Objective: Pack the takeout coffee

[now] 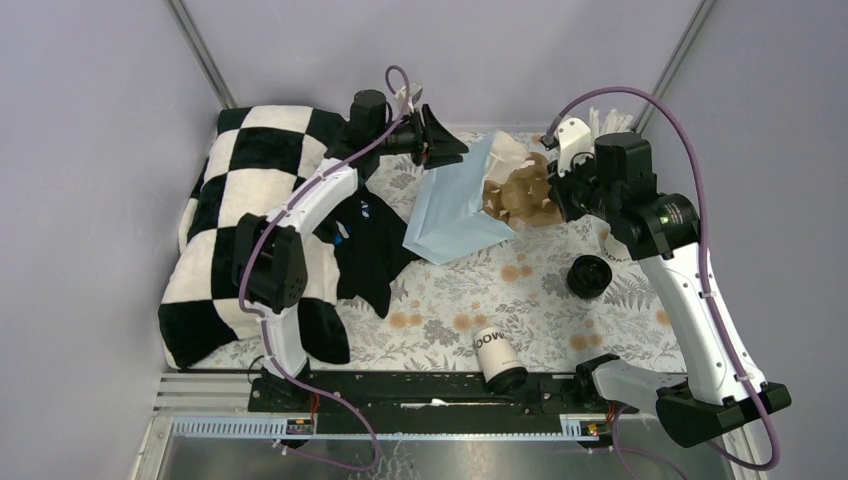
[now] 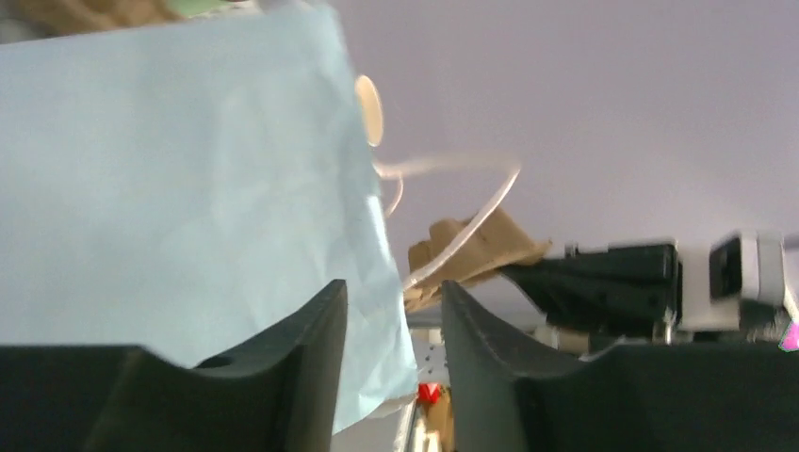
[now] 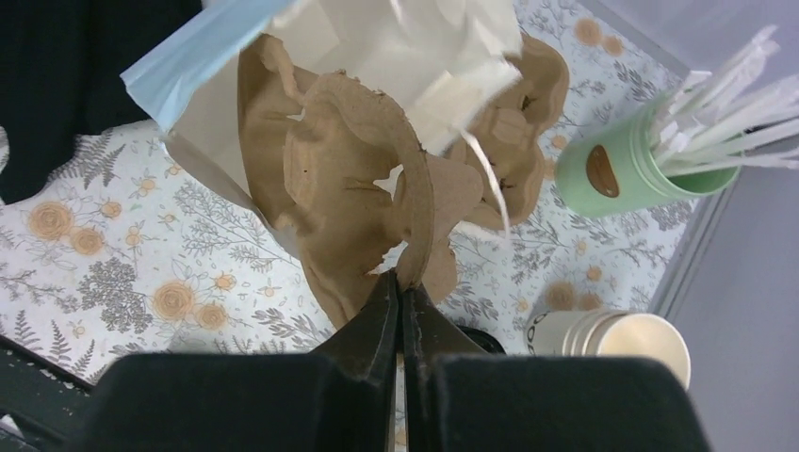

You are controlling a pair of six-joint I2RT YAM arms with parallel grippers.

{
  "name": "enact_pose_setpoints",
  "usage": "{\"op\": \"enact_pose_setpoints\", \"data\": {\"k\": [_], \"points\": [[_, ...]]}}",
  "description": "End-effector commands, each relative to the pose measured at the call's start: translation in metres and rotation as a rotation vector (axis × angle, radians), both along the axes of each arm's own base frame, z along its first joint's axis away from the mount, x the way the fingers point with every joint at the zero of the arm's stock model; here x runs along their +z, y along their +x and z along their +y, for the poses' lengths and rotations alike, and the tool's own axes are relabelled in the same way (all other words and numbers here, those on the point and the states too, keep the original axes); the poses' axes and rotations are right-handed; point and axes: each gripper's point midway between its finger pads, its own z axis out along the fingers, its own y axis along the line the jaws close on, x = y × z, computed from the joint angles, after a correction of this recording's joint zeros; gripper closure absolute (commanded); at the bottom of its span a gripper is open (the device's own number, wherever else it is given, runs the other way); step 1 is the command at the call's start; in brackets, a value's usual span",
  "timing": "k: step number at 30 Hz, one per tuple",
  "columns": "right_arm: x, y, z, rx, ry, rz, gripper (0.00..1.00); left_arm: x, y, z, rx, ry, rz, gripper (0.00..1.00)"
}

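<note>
Takeout coffee (image 1: pixel 497 357) lies tipped on its side near the desk's (image 1: pixel 450 295) front edge, not packed yet. The right pincer (image 3: pixel 403 280) is pinching the brown cup carrier (image 3: pixel 339 160), which sits half inside the blue bag (image 1: pixel 450 205); it's probably seating it. The left pincer (image 2: pixel 394 294) is spread, with the bag's edge loose between its jaws.

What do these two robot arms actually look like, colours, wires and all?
The left arm and the right arm are alike: slim white shells between chunky round black joints, on black bases. A purple cable loops along each. The left gripper and the right gripper each have two matte black fingers, broad at the root and tapering to the tip.
</note>
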Motion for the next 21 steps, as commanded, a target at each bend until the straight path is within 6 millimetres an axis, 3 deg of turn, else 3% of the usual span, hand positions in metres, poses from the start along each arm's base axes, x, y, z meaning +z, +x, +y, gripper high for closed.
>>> {"op": "enact_pose_setpoints", "data": {"k": [1, 4, 6, 13, 18, 21], "points": [[0.019, 0.003, 0.028, 0.107, 0.077, -0.052, 1.00, 0.004, 0.006, 0.035, 0.230, 0.235, 0.056, 0.42], [0.019, -0.001, 0.038, 0.118, 0.103, -0.043, 1.00, 0.008, -0.005, 0.051, 0.291, 0.335, 0.058, 0.21], [0.022, -0.001, 0.041, 0.104, 0.124, -0.047, 1.00, 0.014, -0.020, 0.059, 0.315, 0.374, 0.055, 0.19], [0.036, 0.007, 0.066, 0.062, 0.226, -0.039, 1.00, 0.009, -0.094, 0.078, 0.427, 0.511, 0.082, 0.19], [0.028, 0.007, 0.086, 0.063, 0.191, -0.001, 1.00, 0.002, -0.119, 0.072, 0.513, 0.562, 0.220, 0.20], [0.025, 0.008, 0.091, 0.052, 0.173, 0.002, 1.00, 0.001, -0.127, 0.059, 0.530, 0.580, 0.263, 0.31]]}}
